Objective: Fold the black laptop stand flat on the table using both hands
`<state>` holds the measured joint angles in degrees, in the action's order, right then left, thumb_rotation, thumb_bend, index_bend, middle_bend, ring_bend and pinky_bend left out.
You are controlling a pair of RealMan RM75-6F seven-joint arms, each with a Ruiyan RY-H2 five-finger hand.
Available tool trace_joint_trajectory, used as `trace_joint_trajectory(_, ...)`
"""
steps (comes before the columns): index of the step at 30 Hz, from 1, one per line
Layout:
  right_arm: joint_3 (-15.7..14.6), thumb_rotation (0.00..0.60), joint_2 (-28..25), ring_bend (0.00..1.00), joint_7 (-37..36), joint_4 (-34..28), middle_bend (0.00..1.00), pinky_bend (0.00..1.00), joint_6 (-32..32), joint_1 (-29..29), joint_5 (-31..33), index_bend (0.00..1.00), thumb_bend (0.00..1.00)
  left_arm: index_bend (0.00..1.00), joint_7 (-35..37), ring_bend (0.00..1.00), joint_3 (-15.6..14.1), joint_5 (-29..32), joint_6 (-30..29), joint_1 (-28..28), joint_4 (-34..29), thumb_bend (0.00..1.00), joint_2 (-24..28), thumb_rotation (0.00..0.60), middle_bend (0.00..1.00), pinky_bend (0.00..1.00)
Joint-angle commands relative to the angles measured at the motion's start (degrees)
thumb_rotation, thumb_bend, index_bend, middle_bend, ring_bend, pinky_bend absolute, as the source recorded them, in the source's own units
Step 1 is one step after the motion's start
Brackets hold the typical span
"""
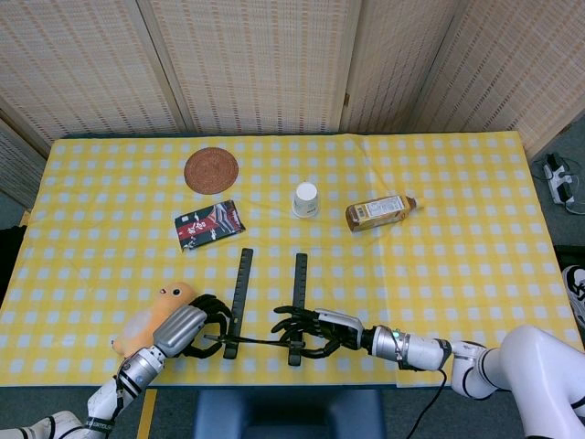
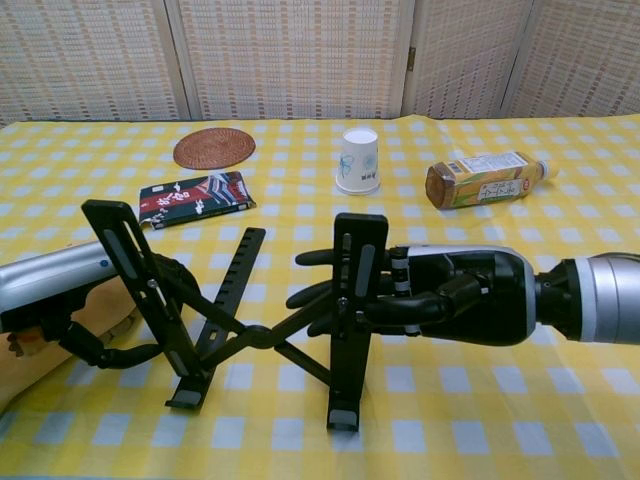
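Observation:
The black laptop stand (image 2: 250, 335) stands unfolded near the table's front edge, two slotted bars raised and joined by a crossed brace. From above it shows as two parallel bars (image 1: 299, 306). My left hand (image 2: 75, 300) comes in from the left with its dark fingers curled round the lower part of the left bar (image 2: 140, 290); it also shows in the head view (image 1: 195, 329). My right hand (image 2: 455, 295) is open at the right bar (image 2: 352, 300), fingers behind it. That hand shows in the head view too (image 1: 320, 329).
An orange plush toy (image 1: 151, 317) lies beside my left forearm. Farther back lie a dark snack packet (image 1: 209, 224), a round woven coaster (image 1: 211, 170), a white paper cup (image 1: 306, 199) and a tea bottle (image 1: 379, 212) on its side. The table's front edge is close.

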<state>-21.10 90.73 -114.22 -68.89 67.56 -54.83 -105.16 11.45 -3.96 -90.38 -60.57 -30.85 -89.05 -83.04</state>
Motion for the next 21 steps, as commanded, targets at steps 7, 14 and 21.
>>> trace_joint_trajectory(7, -1.05, 0.6, 1.21, 0.22, -1.53, 0.95, 0.21, 0.03, 1.12, 2.06, -0.32, 0.06, 0.41, 0.58, -0.62, 0.21, 0.21, 0.65, 0.16, 0.2, -0.47, 0.43, -0.35, 0.6, 0.34, 0.15)
trace_joint_trajectory(14, -1.82, 0.6, 1.48, 0.22, -2.49, 0.49, 0.21, 0.02, 2.17, 2.94, -1.17, 0.06, 0.41, 0.58, -1.27, 0.2, 0.35, 1.05, 0.66, 0.06, -1.09, 0.43, -0.2, 0.6, 0.34, 0.15)
trace_joint_trajectory(21, -2.61, 0.6, 1.17, 0.21, -2.75, -0.1, 0.21, 0.03, 2.57, 3.49, -1.67, 0.06, 0.41, 0.58, -1.54, 0.2, 0.53, 1.66, 1.06, 0.06, -1.11, 0.43, -0.39, 0.6, 0.34, 0.14)
